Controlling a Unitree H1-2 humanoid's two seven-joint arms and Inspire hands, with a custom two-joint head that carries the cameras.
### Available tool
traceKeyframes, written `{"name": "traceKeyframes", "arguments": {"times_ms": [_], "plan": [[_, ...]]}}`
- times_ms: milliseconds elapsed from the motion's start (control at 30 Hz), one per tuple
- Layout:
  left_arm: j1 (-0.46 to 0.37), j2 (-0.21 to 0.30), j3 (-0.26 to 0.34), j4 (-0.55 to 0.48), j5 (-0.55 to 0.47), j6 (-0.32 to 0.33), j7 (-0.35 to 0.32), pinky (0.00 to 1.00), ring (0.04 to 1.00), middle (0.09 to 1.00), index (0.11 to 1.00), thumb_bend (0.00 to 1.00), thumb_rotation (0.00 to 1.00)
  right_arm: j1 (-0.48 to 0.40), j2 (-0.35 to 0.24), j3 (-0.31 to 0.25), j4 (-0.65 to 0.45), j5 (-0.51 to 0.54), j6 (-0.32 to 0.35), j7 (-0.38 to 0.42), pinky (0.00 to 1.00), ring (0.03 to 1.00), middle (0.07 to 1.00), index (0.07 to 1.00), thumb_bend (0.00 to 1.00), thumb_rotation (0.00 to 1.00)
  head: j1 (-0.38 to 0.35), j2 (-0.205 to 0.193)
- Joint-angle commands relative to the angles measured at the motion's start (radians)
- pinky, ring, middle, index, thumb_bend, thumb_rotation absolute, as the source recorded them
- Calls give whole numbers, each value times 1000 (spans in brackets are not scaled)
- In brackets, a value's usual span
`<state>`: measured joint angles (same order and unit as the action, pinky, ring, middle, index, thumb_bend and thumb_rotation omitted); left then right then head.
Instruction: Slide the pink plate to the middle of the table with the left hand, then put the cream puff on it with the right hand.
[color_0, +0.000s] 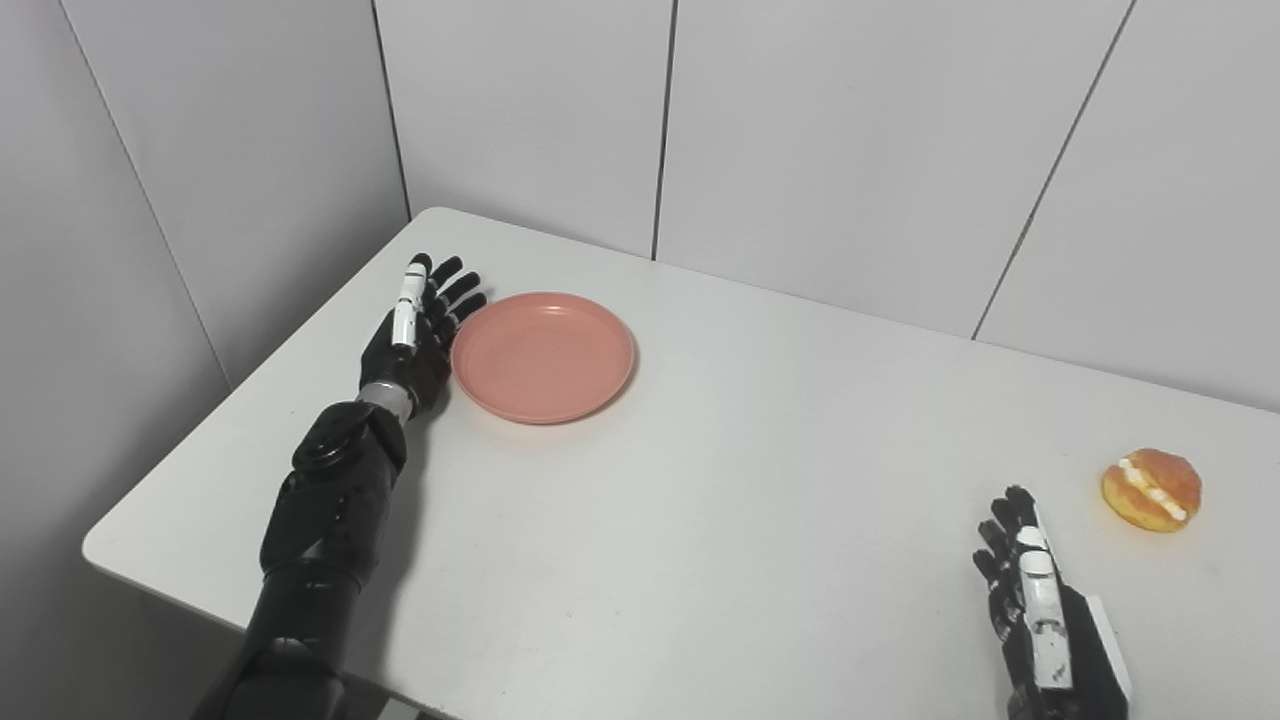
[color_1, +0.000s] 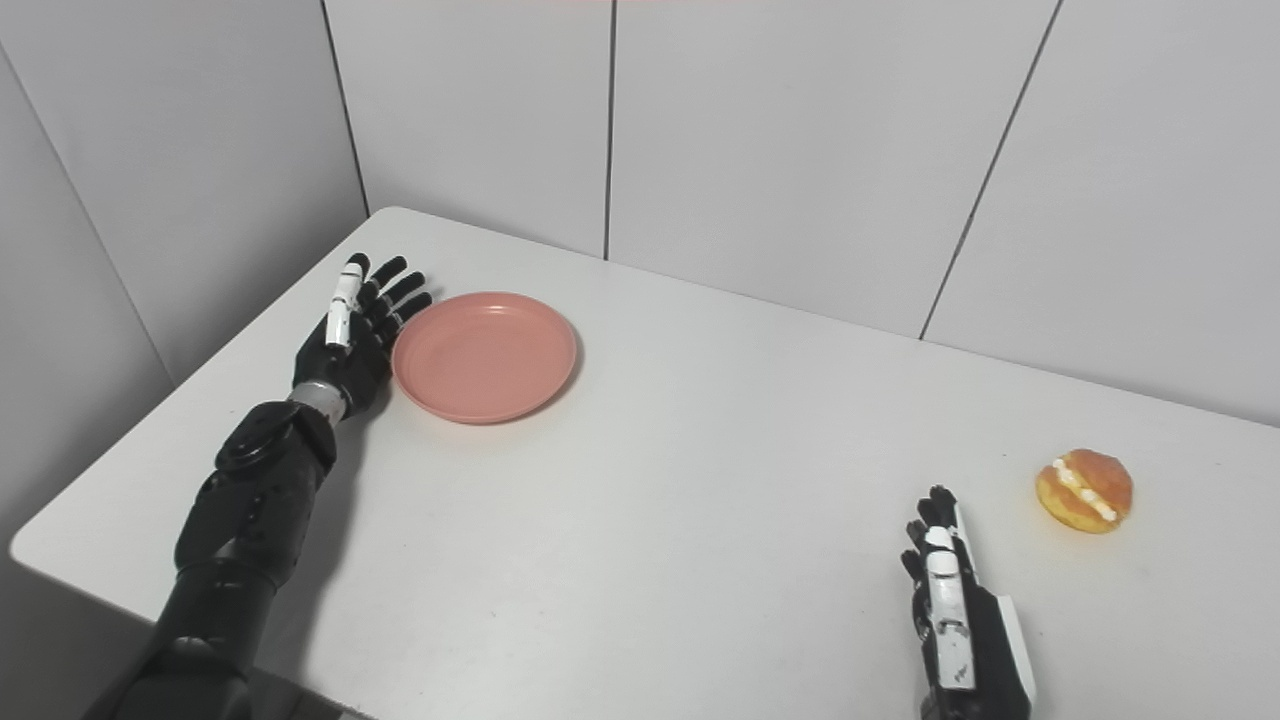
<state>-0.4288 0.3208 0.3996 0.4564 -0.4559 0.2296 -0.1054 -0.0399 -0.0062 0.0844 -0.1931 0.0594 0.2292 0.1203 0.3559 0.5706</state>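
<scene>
A pink plate (color_0: 543, 355) lies flat on the white table (color_0: 760, 470), left of the table's middle. My left hand (color_0: 418, 328) is open with fingers straight, standing on edge right against the plate's left rim. A cream puff (color_0: 1152, 488), golden with white cream in its slit, sits near the right side of the table. My right hand (color_0: 1030, 600) is open and empty near the front edge, to the left of and nearer than the cream puff, apart from it. The same scene shows in the right eye view, with the plate (color_1: 485, 354) and the cream puff (color_1: 1085, 490).
Grey panel walls (color_0: 820, 130) stand close behind the table and along its left side. The table's left corner and front edge (color_0: 110, 545) run near my left forearm.
</scene>
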Motion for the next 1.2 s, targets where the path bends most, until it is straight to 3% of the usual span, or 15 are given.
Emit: {"name": "traceKeyframes", "arguments": {"times_ms": [0,433,867,1167], "plan": [[4,-14,-12,-21,-12,38,-6,901,894,890,865,369,1000,-28,6,2,-40,3,10,-1,1000,1000,1000,1000,277,1000,0,1],[36,-55,-99,-78,8,56,-53,917,901,899,879,369,1000,-32,29,2,-43,4,27,-15,1000,1000,1000,1000,307,1000,-29,24],[34,-93,-150,-95,21,77,-49,889,875,873,858,390,1000,-28,32,13,-62,-22,40,-29,1000,997,999,993,318,1000,-67,52],[69,-133,-199,-177,15,118,-61,861,863,863,844,399,1000,-29,35,22,-66,-47,32,-32,993,990,994,984,330,1000,-104,73]]}}
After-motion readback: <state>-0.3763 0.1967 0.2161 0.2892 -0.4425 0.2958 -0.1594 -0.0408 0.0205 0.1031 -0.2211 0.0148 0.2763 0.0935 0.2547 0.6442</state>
